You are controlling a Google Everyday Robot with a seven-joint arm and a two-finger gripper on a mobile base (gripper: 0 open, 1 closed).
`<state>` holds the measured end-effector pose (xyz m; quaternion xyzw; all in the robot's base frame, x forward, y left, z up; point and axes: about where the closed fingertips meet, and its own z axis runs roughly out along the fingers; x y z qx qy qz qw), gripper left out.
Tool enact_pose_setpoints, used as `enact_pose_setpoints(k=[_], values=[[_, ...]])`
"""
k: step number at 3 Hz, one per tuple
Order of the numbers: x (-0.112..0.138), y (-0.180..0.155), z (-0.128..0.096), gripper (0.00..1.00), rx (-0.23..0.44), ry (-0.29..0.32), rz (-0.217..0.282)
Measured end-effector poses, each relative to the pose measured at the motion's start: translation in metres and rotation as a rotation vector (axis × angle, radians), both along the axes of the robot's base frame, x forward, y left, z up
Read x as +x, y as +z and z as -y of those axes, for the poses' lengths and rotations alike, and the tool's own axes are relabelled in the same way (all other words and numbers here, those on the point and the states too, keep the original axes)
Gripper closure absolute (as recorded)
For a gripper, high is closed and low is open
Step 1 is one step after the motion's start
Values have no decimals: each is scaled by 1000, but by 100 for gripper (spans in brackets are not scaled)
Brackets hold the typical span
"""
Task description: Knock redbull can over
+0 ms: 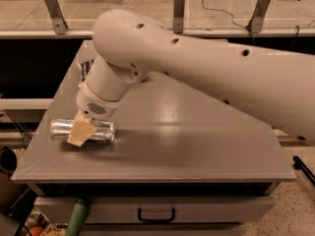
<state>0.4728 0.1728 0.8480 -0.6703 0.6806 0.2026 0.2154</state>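
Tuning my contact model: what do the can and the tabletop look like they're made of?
The redbull can, lying on its side under the gripper, looks like bare metal: silvery, with bright glints. The tabletop seems a smooth grey laminate or painted board, given its soft sheen.

Redbull can point(104, 131): slim silvery metal drink can, lying on its side on the grey table point(197, 146), near the table's front left corner, long axis roughly parallel to the table's front edge, the gripper point(79, 133) crossing its middle.
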Motion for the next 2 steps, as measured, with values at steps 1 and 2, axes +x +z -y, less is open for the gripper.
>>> enact_pose_setpoints(k=[1, 2], values=[[1, -17, -20, 100, 43, 29, -16], [1, -12, -20, 86, 43, 29, -16]])
